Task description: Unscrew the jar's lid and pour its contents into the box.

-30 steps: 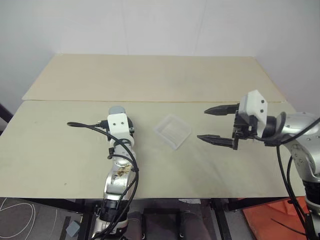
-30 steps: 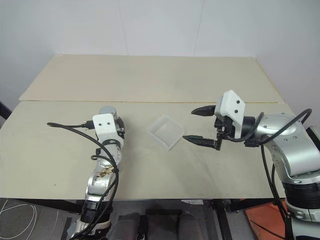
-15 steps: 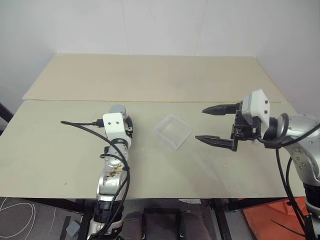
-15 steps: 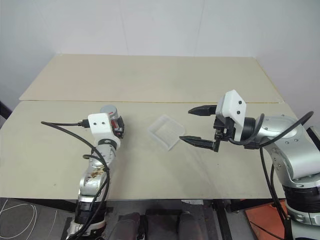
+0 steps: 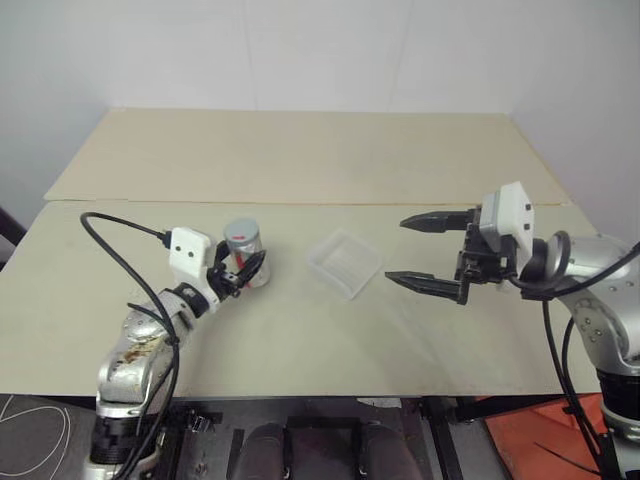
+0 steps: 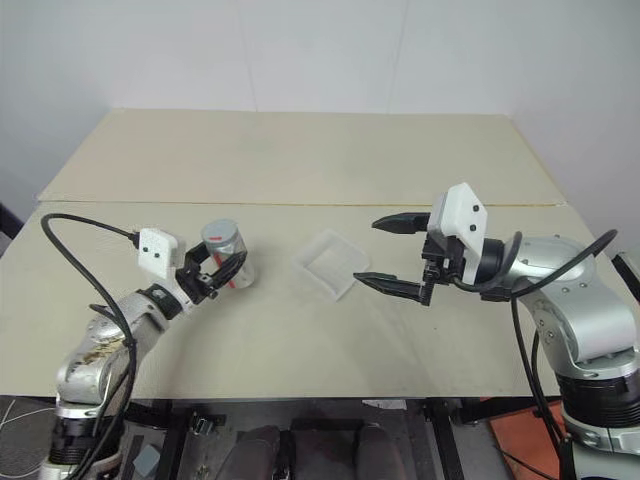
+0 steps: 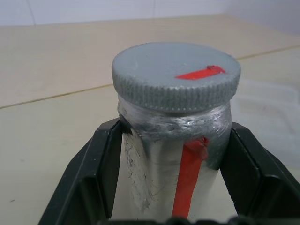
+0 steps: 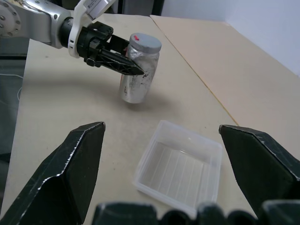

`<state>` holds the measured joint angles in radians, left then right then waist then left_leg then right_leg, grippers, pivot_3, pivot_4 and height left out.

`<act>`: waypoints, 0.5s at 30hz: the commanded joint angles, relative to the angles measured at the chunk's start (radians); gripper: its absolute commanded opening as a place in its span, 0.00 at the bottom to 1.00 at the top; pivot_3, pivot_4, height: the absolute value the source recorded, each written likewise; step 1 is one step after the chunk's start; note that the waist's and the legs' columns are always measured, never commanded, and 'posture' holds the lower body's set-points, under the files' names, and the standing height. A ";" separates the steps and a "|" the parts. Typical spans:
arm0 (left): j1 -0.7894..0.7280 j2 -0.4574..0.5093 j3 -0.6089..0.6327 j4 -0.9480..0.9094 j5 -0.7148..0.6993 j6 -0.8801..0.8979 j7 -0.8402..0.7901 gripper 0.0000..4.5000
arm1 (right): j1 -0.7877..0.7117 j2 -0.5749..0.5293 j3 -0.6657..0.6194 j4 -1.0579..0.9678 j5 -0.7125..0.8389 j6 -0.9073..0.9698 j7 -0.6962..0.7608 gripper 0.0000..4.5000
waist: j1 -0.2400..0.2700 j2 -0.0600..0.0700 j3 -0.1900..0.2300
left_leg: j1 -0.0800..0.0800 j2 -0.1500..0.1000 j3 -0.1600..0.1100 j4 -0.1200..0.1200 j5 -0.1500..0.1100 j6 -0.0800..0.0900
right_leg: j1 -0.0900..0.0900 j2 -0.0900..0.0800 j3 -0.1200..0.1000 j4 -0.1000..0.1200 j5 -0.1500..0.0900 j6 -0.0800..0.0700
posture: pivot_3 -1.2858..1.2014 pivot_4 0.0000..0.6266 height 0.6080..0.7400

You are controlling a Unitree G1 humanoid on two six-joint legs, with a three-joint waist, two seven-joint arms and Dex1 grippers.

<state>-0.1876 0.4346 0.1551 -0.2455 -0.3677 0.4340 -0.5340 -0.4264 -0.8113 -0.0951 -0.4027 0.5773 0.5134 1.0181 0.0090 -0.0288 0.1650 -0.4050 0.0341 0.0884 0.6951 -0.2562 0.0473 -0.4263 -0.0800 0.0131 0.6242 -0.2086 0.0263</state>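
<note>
Left gripper (image 5: 243, 270) is clamped on the jar (image 5: 245, 252) below the lid (image 7: 176, 77), jar near the table's (image 5: 300, 340) front-left, seemingly lifted or tipped a little, lid on. Right gripper (image 5: 427, 254) hangs with jaws spread wide and empty, just right of the box (image 5: 346, 262), which sits between the two arms. Risk: the grip is on smooth metal, so twisting the lid could spin the jar in the fingers or knock it loose; the right arm reaching across could also nudge the light box. Plenty of bare tabletop behind; front edge is closer.
</note>
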 commanded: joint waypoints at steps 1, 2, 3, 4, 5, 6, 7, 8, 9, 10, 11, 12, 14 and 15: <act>-0.020 0.034 -0.003 0.068 0.011 -0.110 -0.090 0.61 | -0.007 0.002 -0.024 -0.033 0.021 -0.006 -0.012 1.00 | 0.000 0.000 0.000 | 0.000 0.000 0.000 0.000 0.000 0.000 | 0.000 0.000 0.000 0.000 0.000 0.000 | 0.52 0.24 1.00; -0.022 0.038 -0.005 0.086 0.012 -0.124 -0.104 0.61 | -0.006 0.003 -0.024 -0.035 0.021 -0.006 -0.012 1.00 | 0.000 0.000 0.000 | 0.000 0.000 0.000 0.000 0.000 0.000 | 0.000 0.000 0.000 0.000 0.000 0.000 | 0.52 0.24 1.00; -0.022 0.049 -0.018 0.120 0.030 -0.164 -0.132 0.61 | -0.005 0.003 -0.024 -0.036 0.022 -0.005 -0.014 1.00 | 0.001 0.000 0.000 | 0.000 0.000 0.000 0.000 0.000 0.000 | 0.000 0.000 0.000 0.000 0.000 0.000 | 0.52 0.24 1.00; -0.023 0.052 -0.024 0.142 0.038 -0.189 -0.147 0.61 | -0.004 0.004 -0.025 -0.038 0.022 -0.004 -0.015 1.00 | 0.001 0.000 0.000 | 0.000 0.000 0.000 0.000 0.000 0.000 | 0.000 0.000 0.000 0.000 0.000 0.000 | 0.52 0.24 1.00; -0.024 0.054 -0.028 0.159 0.043 -0.208 -0.157 0.61 | -0.003 0.004 -0.026 -0.040 0.022 -0.004 -0.015 1.00 | 0.002 0.000 0.000 | 0.000 0.000 0.000 0.000 0.000 0.000 | 0.000 -0.001 0.000 0.000 0.000 0.000 | 0.52 0.24 1.00; -0.027 0.054 -0.029 0.174 0.044 -0.219 -0.166 0.61 | -0.001 0.004 -0.028 -0.043 0.023 -0.003 -0.017 1.00 | 0.002 0.000 0.000 | 0.000 0.000 0.000 0.000 0.000 0.000 | 0.000 -0.001 0.000 0.000 0.000 0.000 | 0.52 0.24 1.00; -0.031 0.054 -0.028 0.186 0.044 -0.224 -0.168 0.61 | 0.001 0.004 -0.028 -0.045 0.024 -0.002 -0.018 1.00 | 0.002 0.000 0.000 | 0.000 0.000 0.000 0.000 0.000 0.000 | 0.000 -0.001 0.000 0.000 0.000 0.000 | 0.52 0.24 1.00; -0.034 0.054 -0.028 0.197 0.045 -0.230 -0.171 0.61 | 0.001 0.004 -0.028 -0.047 0.024 -0.002 -0.020 1.00 | 0.002 0.000 0.000 | 0.000 0.000 0.000 0.000 0.000 0.000 | 0.000 -0.001 0.000 0.000 0.000 0.000 | 0.52 0.24 1.00; -0.034 0.053 -0.027 0.204 0.044 -0.234 -0.173 0.69 | 0.003 0.004 -0.029 -0.049 0.024 -0.001 -0.022 1.00 | 0.003 0.000 0.000 | 0.000 0.000 0.000 0.000 0.000 0.000 | 0.000 -0.001 0.000 0.000 0.000 0.000 | 0.52 0.24 1.00; -0.031 0.052 -0.026 0.209 0.046 -0.237 -0.171 0.77 | 0.004 0.004 -0.029 -0.051 0.025 -0.001 -0.024 1.00 | 0.002 0.000 0.000 | 0.000 0.000 0.000 0.000 0.000 0.000 | 0.000 -0.002 0.000 0.000 0.000 0.000 | 0.52 0.24 1.00; -0.028 0.051 -0.025 0.211 0.047 -0.239 -0.168 0.81 | 0.006 0.003 -0.030 -0.053 0.026 -0.001 -0.025 1.00 | 0.002 0.000 0.000 | 0.000 0.000 0.000 0.000 0.000 0.000 | 0.000 -0.002 -0.001 0.000 0.000 0.000 | 0.52 0.24 1.00; -0.026 0.050 -0.024 0.212 0.049 -0.240 -0.167 0.88 | 0.007 0.003 -0.030 -0.055 0.027 -0.001 -0.026 1.00 | 0.001 0.000 0.000 | 0.000 0.000 0.000 0.000 0.000 0.000 | 0.000 -0.002 0.000 0.000 0.000 0.000 | 0.52 0.24 1.00; -0.011 0.049 -0.017 0.201 0.054 -0.237 -0.154 0.99 | 0.009 0.002 -0.031 -0.056 0.031 -0.003 -0.027 1.00 | 0.001 0.000 0.000 | 0.000 0.000 0.000 0.000 0.000 0.000 | 0.000 -0.002 -0.001 0.000 0.000 0.000 | 0.52 0.24 1.00; -0.003 0.052 -0.013 0.195 0.052 -0.236 -0.153 0.99 | 0.008 0.002 -0.029 -0.056 0.032 -0.004 -0.027 1.00 | 0.001 0.000 0.000 | 0.000 0.000 0.000 0.000 0.000 0.000 | 0.000 -0.002 -0.001 0.000 0.000 0.000 | 0.52 0.24 1.00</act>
<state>-0.1981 0.4800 0.1295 -0.0196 -0.3155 0.2164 -0.6921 -0.4141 -0.8056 -0.0952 -0.4248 0.5935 0.5135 0.9980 0.0099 -0.0286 0.1649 -0.4053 0.0346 0.0884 0.6948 -0.2563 0.0475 -0.4266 -0.0816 0.0125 0.6244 -0.2085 0.0264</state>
